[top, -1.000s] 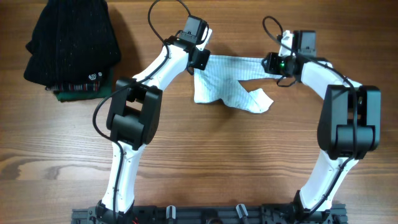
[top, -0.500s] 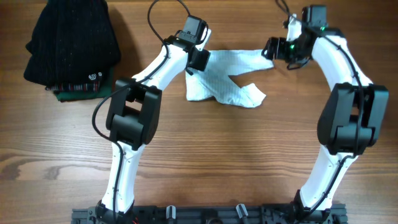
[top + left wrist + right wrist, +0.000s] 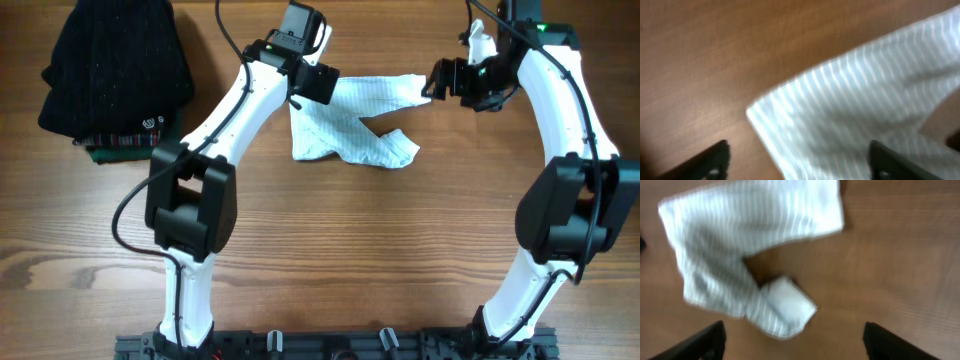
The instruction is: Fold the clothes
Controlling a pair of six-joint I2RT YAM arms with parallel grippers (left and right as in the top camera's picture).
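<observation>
Both have let go and lifted since a second ago: your left gripper (image 3: 800, 162) and right gripper (image 3: 792, 340) gape wide, empty. The clothes (image 3: 350, 125) lie crumpled at upper centre; most folding looks still ahead.

The overhead view is bright, evenly lit from above and sharp from edge to edge. The tabletop (image 3: 330, 250) shows its wood grain crisply. Soft, faint shadows lie close under the arms (image 3: 235, 105) and along the edge of the striped garment (image 3: 345, 125). The black knit garment (image 3: 115, 65) is so dark that its folds barely read. Both wrist views are dimmer, warmer and blurred. There the stripes smear and the grain goes soft. The fingertips (image 3: 715, 159) of the left tool (image 3: 799, 161) and those (image 3: 705, 340) of the right tool (image 3: 797, 341) are dark, unfocused shapes in the lower corners.
</observation>
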